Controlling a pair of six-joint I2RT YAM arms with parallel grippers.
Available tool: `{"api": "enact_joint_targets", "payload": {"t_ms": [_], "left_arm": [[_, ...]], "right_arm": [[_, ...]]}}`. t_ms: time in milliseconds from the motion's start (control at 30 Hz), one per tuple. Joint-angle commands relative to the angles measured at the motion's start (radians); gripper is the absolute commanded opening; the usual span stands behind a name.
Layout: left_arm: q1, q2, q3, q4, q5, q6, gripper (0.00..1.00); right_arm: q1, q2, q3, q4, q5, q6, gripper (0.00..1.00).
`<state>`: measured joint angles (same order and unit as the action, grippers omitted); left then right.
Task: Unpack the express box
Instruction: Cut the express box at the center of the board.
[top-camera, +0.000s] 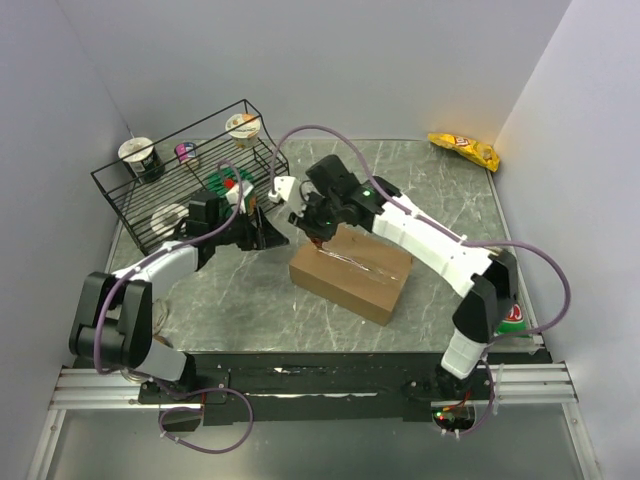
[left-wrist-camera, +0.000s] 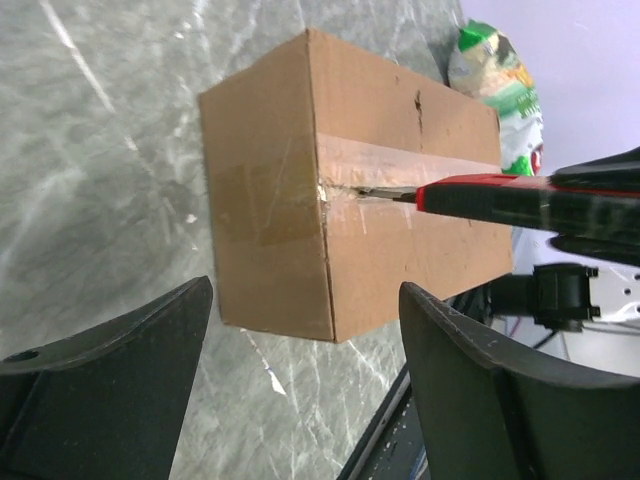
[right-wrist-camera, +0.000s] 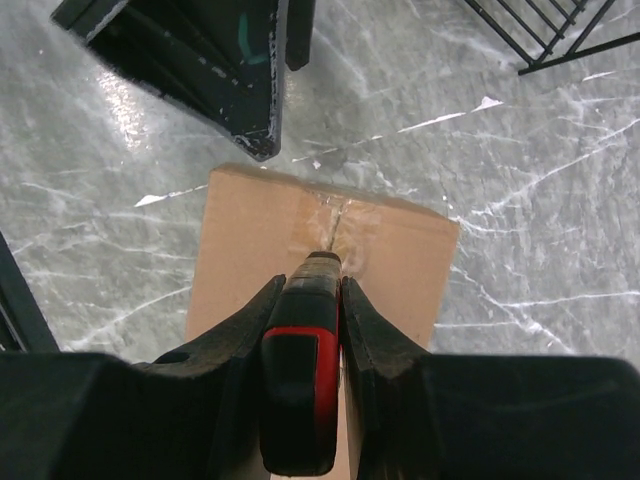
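The express box (top-camera: 352, 273) is a brown carton lying flat mid-table, its flaps down and clear tape along the centre seam. My right gripper (top-camera: 316, 238) is shut on a red and black box cutter (right-wrist-camera: 300, 400), whose blade tip touches the taped seam at the box's left end (right-wrist-camera: 335, 232). The cutter (left-wrist-camera: 500, 197) and the box (left-wrist-camera: 350, 190) also show in the left wrist view. My left gripper (top-camera: 270, 236) is open and empty, just left of the box's left end, its black fingers (left-wrist-camera: 470, 390) apart from the cardboard.
A black wire rack (top-camera: 185, 180) with cups and snacks stands at the back left. A yellow chip bag (top-camera: 463, 149) lies at the back right. A green and white snack bag (top-camera: 510, 318) lies by the right arm's base.
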<state>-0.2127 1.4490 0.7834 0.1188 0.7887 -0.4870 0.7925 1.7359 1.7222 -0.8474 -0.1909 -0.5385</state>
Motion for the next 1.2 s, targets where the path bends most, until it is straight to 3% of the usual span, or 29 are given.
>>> {"api": "enact_joint_targets", "payload": {"t_ms": [0, 133, 333, 467, 767, 1167], "left_arm": [[-0.040, 0.056, 0.028, 0.078, 0.087, -0.001, 0.81], [-0.117, 0.131, 0.131, -0.032, 0.043, 0.076, 0.82], [-0.168, 0.255, 0.201, -0.059, -0.062, 0.033, 0.78], [-0.175, 0.336, 0.234, -0.100, -0.078, 0.039, 0.71], [-0.177, 0.360, 0.212, -0.088, -0.129, -0.009, 0.57], [-0.175, 0.363, 0.203, -0.090, -0.158, -0.002, 0.51]], "right_arm": [[-0.038, -0.151, -0.116, 0.054, -0.050, 0.008, 0.00], [-0.062, -0.249, -0.248, 0.139, -0.042, 0.034, 0.00], [-0.061, -0.364, -0.389, 0.214, -0.002, 0.083, 0.00], [-0.062, -0.363, -0.401, 0.168, 0.019, 0.095, 0.00], [-0.061, -0.372, -0.395, 0.051, 0.110, 0.144, 0.00], [-0.078, -0.467, -0.424, -0.068, 0.140, 0.160, 0.00]]}}
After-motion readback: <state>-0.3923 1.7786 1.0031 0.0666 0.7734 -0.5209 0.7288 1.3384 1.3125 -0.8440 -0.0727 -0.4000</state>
